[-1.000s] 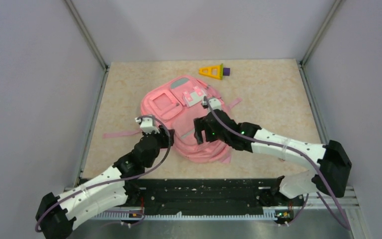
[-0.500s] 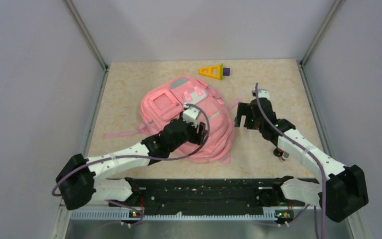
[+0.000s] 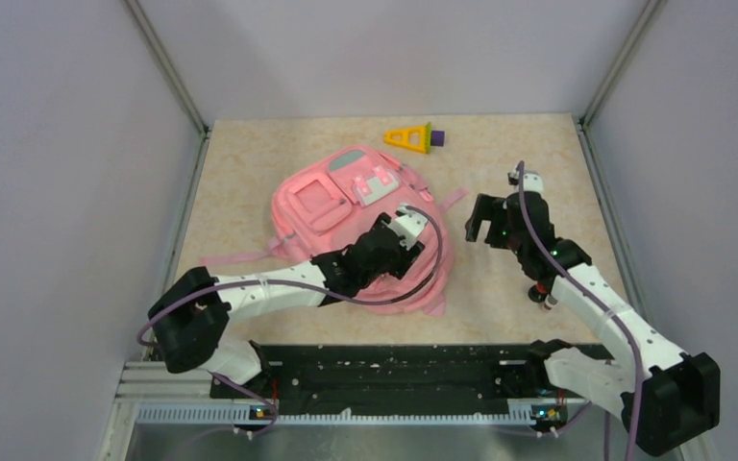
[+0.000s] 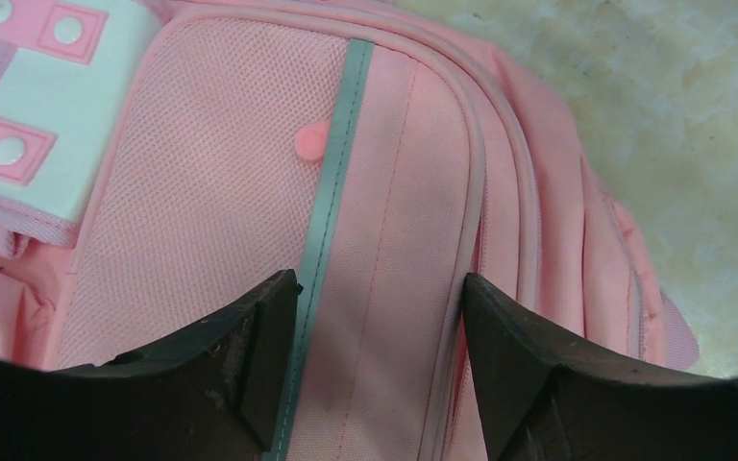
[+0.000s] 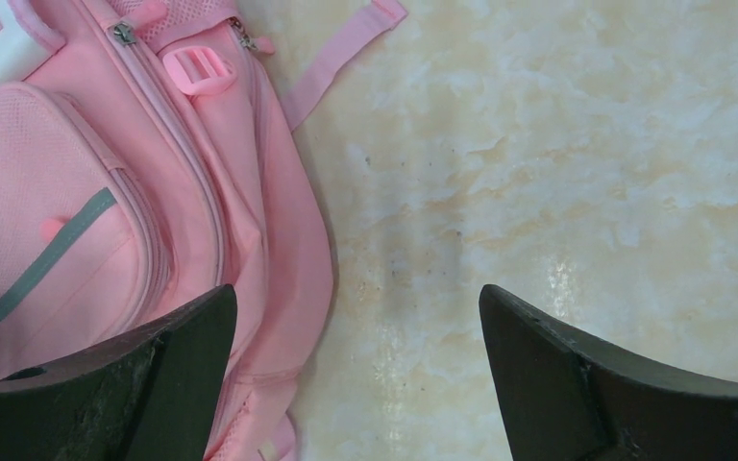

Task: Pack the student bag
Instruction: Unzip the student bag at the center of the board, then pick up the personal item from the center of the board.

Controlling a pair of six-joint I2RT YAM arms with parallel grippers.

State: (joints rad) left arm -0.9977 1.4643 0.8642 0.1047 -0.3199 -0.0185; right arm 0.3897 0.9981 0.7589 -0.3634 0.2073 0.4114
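Note:
The student bag (image 3: 319,204) is a large pink backpack lying flat in the middle of the table. My left gripper (image 3: 399,257) is low over its right half. In the left wrist view the left gripper (image 4: 380,331) is open, its fingers straddling a pink panel next to the grey strip (image 4: 334,197), with nothing held. My right gripper (image 3: 485,223) is just right of the bag, above the table. In the right wrist view the right gripper (image 5: 357,336) is wide open and empty, over bare table beside the bag's edge (image 5: 279,240).
A yellow and purple toy (image 3: 413,137) lies at the back of the table (image 3: 557,154). A loose pink strap (image 5: 341,58) trails from the bag's upper right. Another strap (image 3: 226,259) trails left. Walls close the left, right and back sides.
My left arm swung right and reached across the bag's lower right part. My right arm left the bag and moved right and back, over the table.

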